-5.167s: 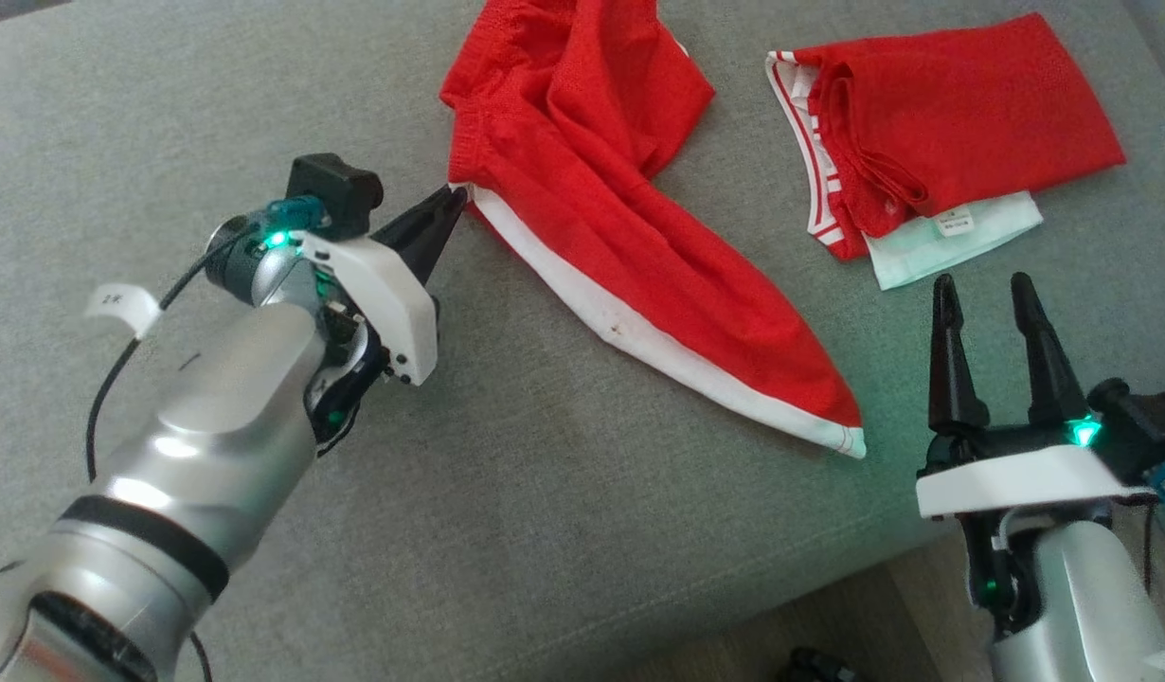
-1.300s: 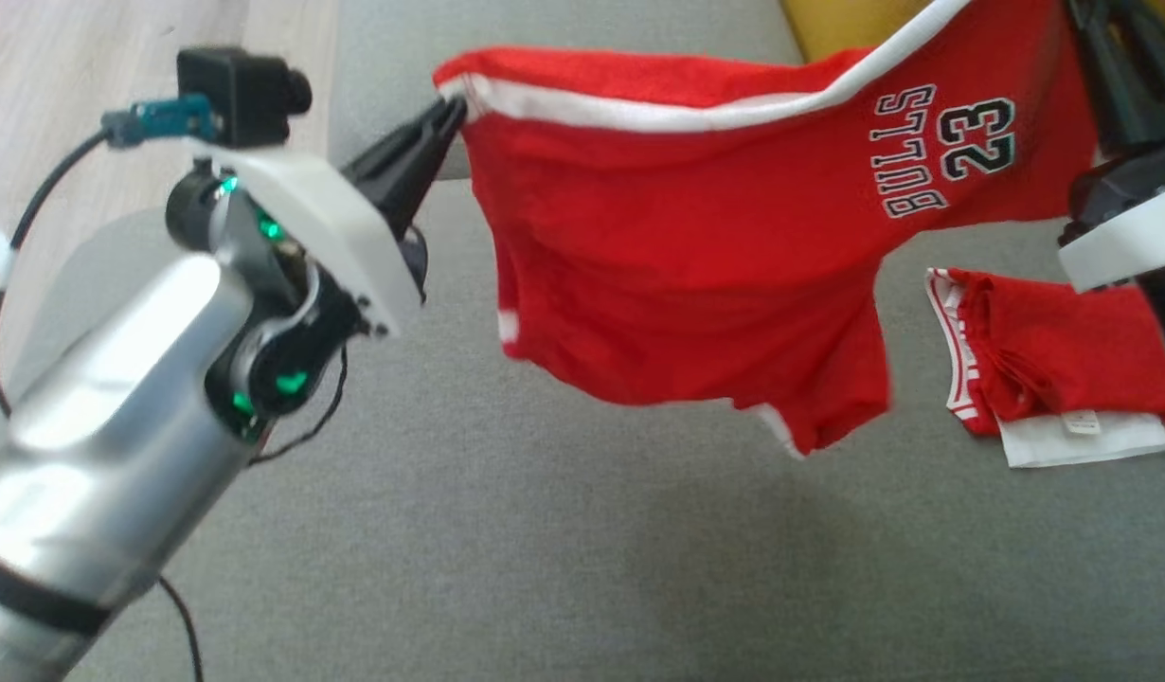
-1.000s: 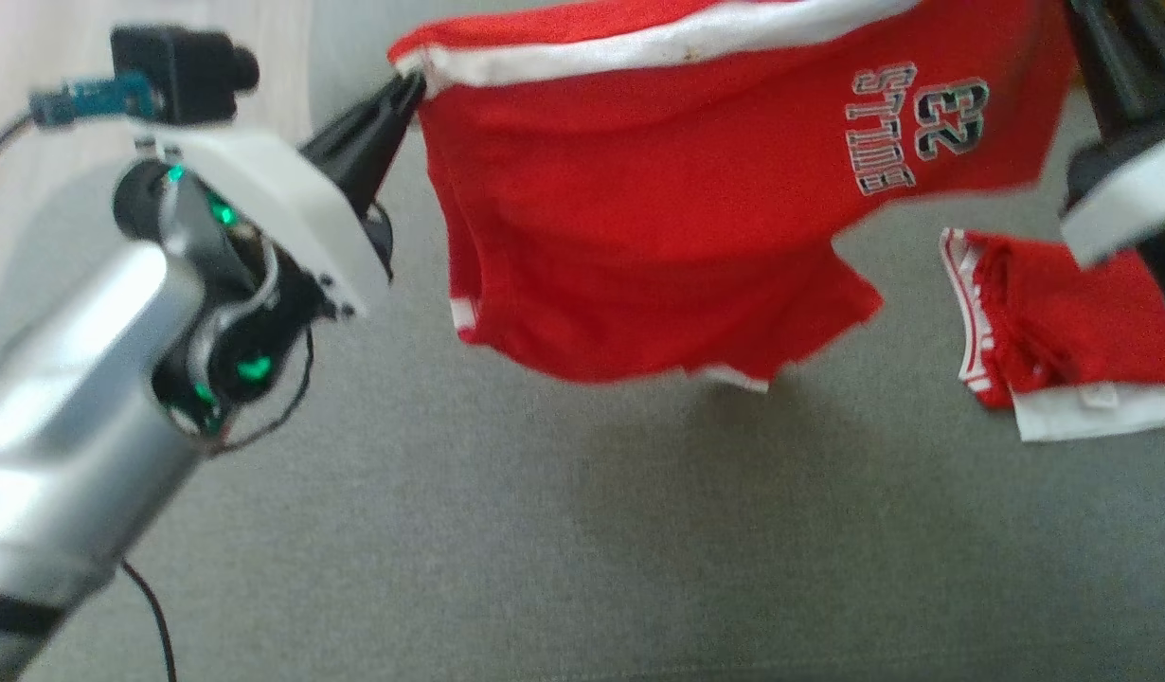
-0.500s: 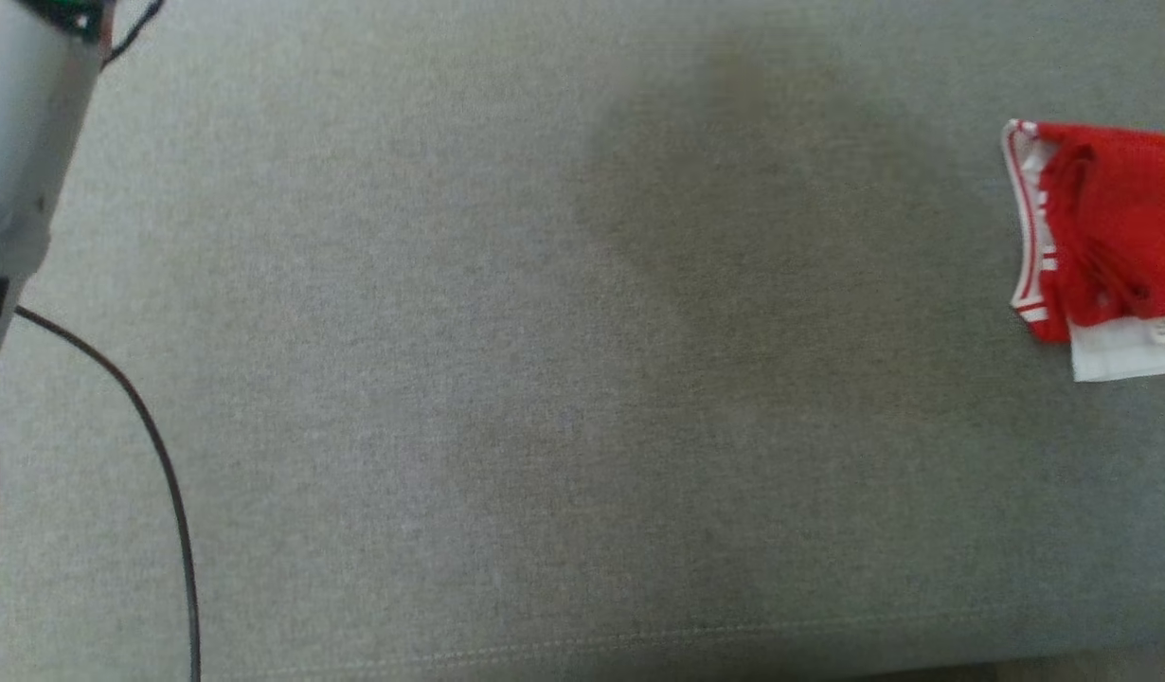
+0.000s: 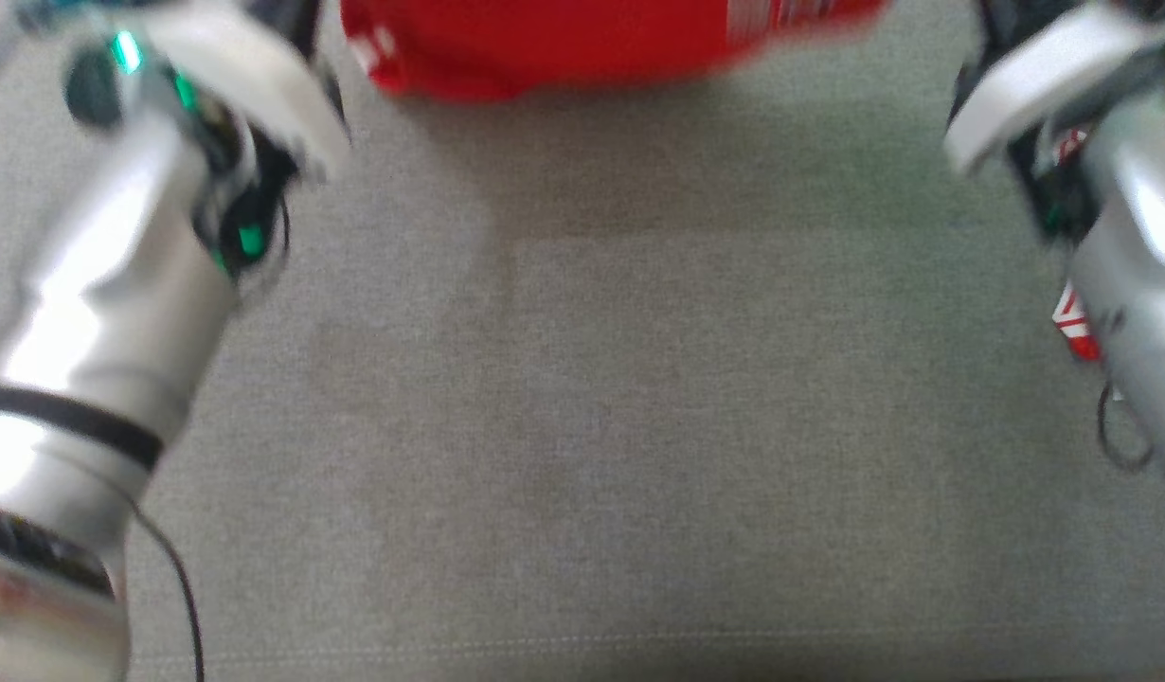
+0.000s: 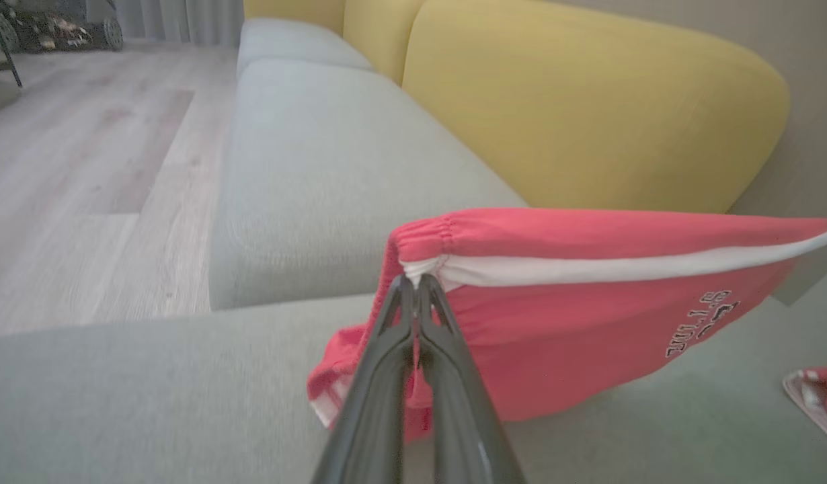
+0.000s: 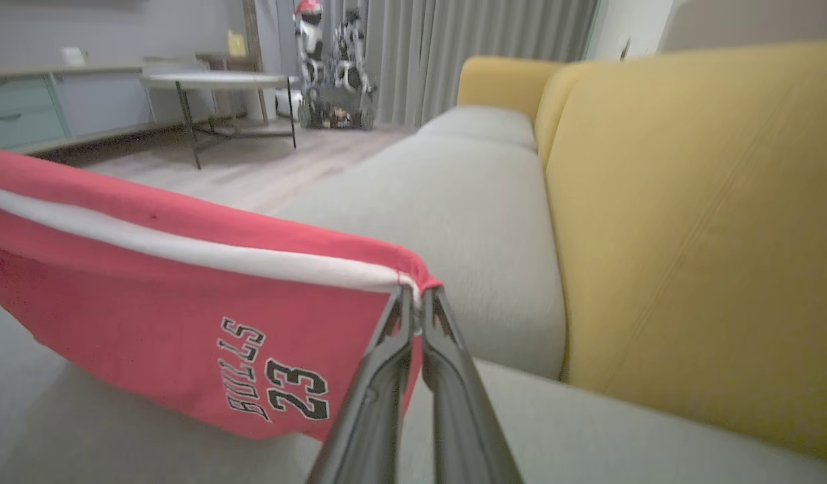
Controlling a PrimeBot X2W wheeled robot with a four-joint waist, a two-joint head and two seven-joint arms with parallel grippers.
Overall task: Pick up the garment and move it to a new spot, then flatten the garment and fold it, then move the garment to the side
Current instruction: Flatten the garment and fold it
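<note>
The garment, red shorts point(image 5: 564, 43) with a white side stripe and "BULLS 23" printed on them, hangs stretched in the air over the grey sofa seat point(image 5: 582, 426). In the left wrist view my left gripper point(image 6: 413, 282) is shut on one corner of the garment point(image 6: 588, 316) at the elastic waistband. In the right wrist view my right gripper point(image 7: 413, 292) is shut on the opposite corner of the garment point(image 7: 185, 323), by the white stripe. In the head view both forearms stand at the sides, and the garment's lower edge shows at the top.
Yellow back cushions point(image 6: 588, 114) rise behind the seat. A folded red and white garment point(image 6: 820, 396) lies on the seat at the right, partly behind my right forearm point(image 5: 1132, 265). Wooden floor point(image 6: 70, 168) and a round table point(image 7: 215, 84) lie beyond the sofa.
The head camera has swung, so the picture has shifted. Both forearms and the garment's lower edge are back in it, after half a second ago only bare seat, the folded pile and part of my left forearm with its cable showed.
</note>
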